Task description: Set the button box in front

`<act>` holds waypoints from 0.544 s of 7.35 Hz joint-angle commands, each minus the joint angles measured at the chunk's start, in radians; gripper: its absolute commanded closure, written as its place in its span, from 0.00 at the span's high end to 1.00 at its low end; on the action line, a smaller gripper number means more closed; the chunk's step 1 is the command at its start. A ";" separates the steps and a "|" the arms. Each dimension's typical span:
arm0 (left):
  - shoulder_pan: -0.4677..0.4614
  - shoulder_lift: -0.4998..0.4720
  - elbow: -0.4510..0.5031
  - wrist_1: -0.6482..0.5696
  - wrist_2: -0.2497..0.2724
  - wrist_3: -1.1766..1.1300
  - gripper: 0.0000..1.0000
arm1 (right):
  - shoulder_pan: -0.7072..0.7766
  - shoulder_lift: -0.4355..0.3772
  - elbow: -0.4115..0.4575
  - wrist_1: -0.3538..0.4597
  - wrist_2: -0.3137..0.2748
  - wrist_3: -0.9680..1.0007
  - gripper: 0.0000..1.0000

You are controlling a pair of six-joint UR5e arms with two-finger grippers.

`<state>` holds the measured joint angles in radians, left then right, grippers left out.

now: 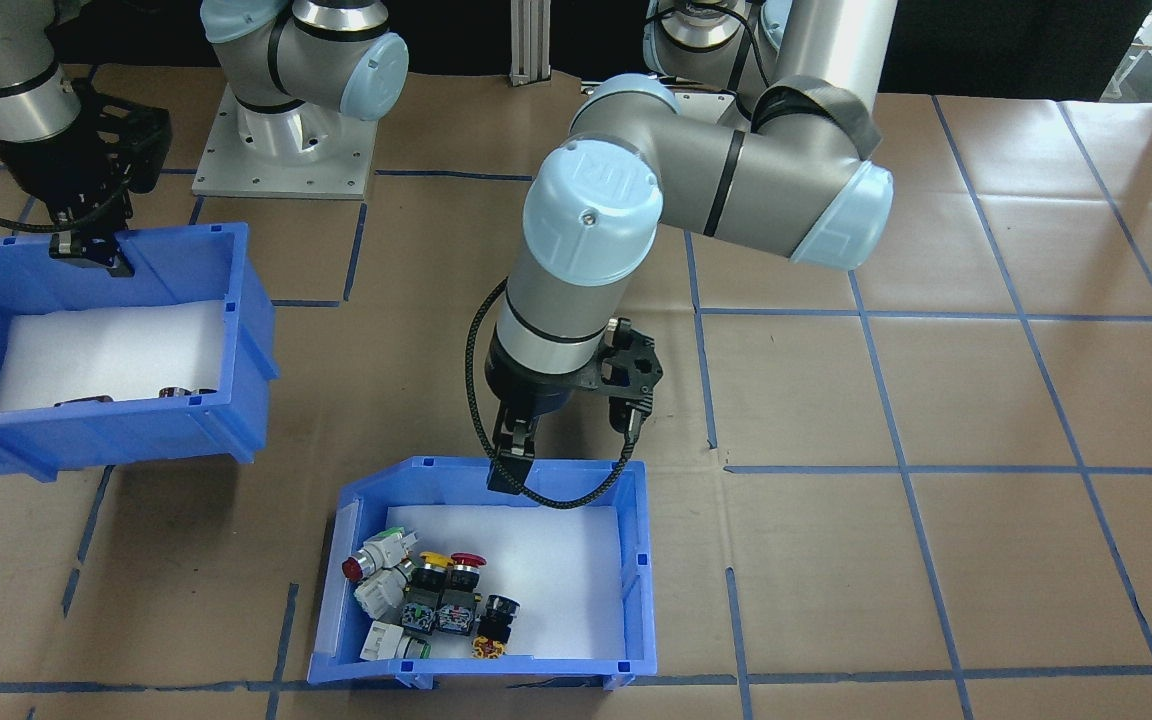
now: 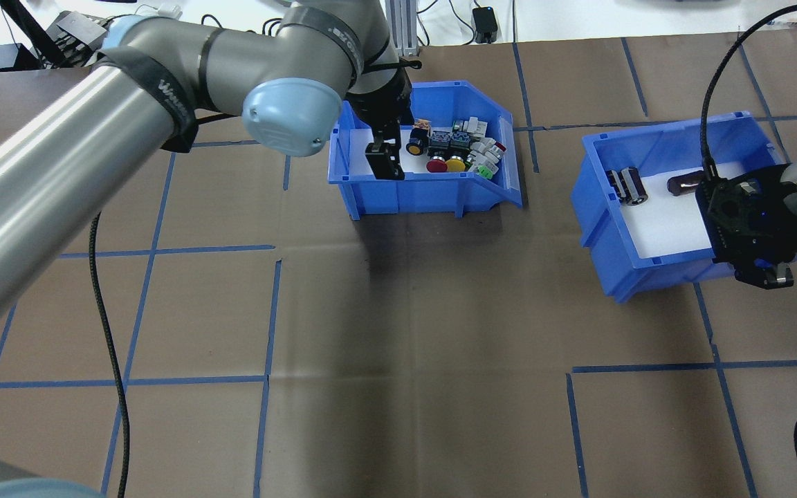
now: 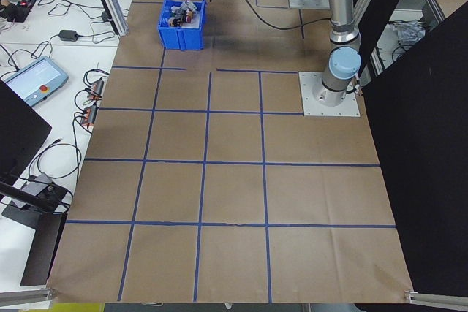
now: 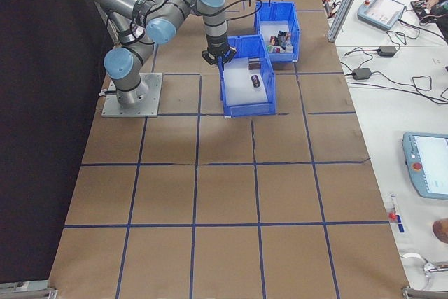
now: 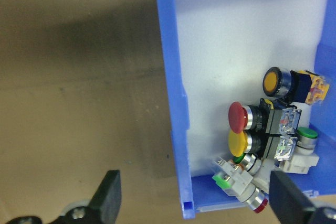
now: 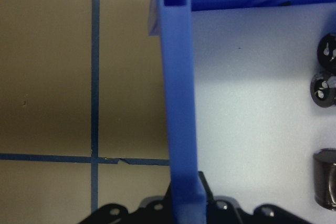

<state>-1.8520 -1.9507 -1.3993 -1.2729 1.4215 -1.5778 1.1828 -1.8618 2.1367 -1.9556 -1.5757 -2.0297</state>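
The rigid, lightly loaded button box [image 2: 433, 190] has the spread left gripper [image 2: 385, 160] above its rear wall, the likely best hold.

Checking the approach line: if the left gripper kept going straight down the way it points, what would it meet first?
Most likely the near wall of the button box: the left gripper is open, its fingers well above that rim, so the wall would pass between them. Depth is uncertain.

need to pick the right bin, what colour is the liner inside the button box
White, inside the blue button box; clearest in the front-facing view.
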 commanded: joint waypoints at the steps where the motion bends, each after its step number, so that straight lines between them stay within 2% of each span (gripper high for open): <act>1: 0.074 0.125 -0.012 -0.174 0.092 0.456 0.99 | 0.007 -0.132 0.113 0.000 0.014 0.032 0.03; 2: 0.101 0.178 -0.013 -0.248 0.121 0.671 0.99 | 0.018 -0.170 0.147 0.001 0.016 0.042 0.03; 3: 0.137 0.226 -0.021 -0.299 0.146 0.879 0.99 | 0.047 -0.174 0.160 0.001 0.016 0.066 0.03; 4: 0.167 0.286 -0.052 -0.342 0.196 1.077 1.00 | 0.116 -0.174 0.161 0.003 0.014 0.133 0.03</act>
<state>-1.7252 -1.7366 -1.4249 -1.5509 1.5648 -0.7604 1.2346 -2.0257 2.2849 -1.9542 -1.5613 -1.9585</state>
